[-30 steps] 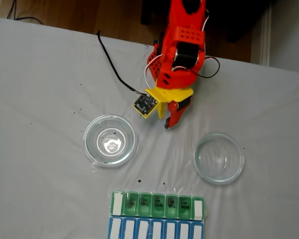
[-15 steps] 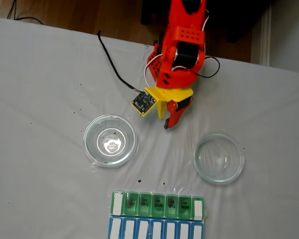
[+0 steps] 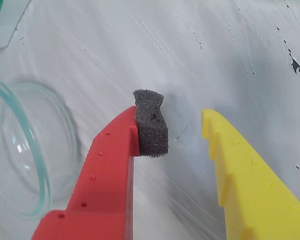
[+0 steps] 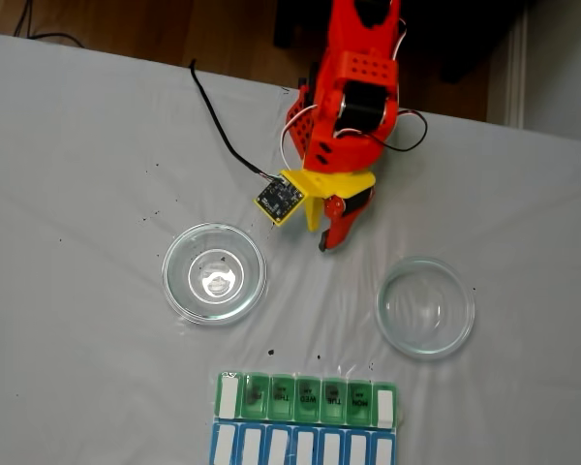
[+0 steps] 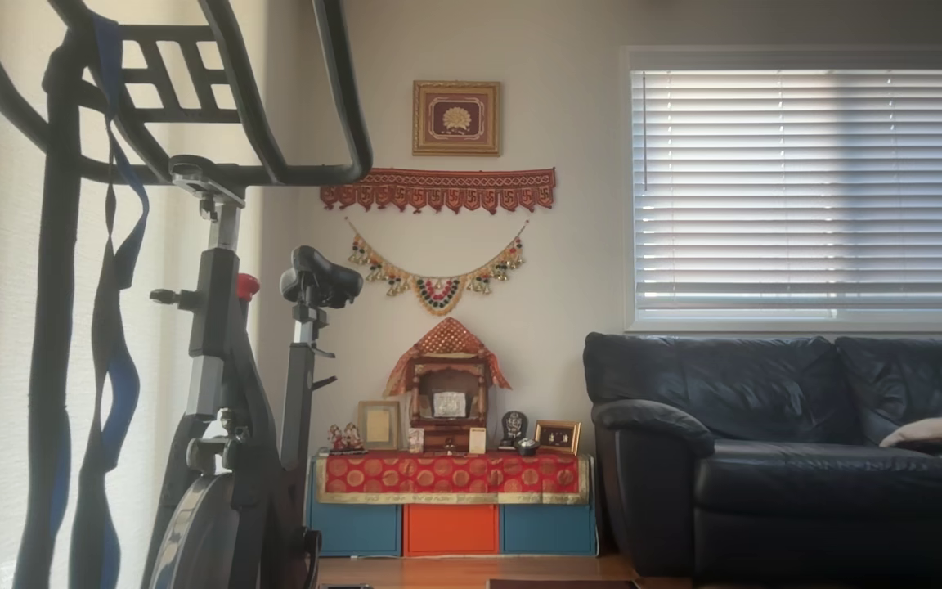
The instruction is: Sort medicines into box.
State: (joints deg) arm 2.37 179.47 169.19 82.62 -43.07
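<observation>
The medicines are out of view. The box (image 4: 307,397), a row of green-lidded compartments with white ends, lies at the near edge of the table in the fixed view. My gripper (image 4: 321,235) hangs over bare cloth between the two glass dishes, well short of the box. In the wrist view the gripper (image 3: 182,117) is open, with nothing between the red finger's grey foam pad (image 3: 151,122) and the yellow finger (image 3: 240,175); only white cloth lies under the gap.
Two clear glass dishes, both bare, stand on the white cloth: one on the left (image 4: 214,272), one on the right (image 4: 425,306); a dish rim (image 3: 40,170) sits beside the red finger. A blue-lidded row (image 4: 303,448) lies against the box. A black cable (image 4: 223,136) trails behind.
</observation>
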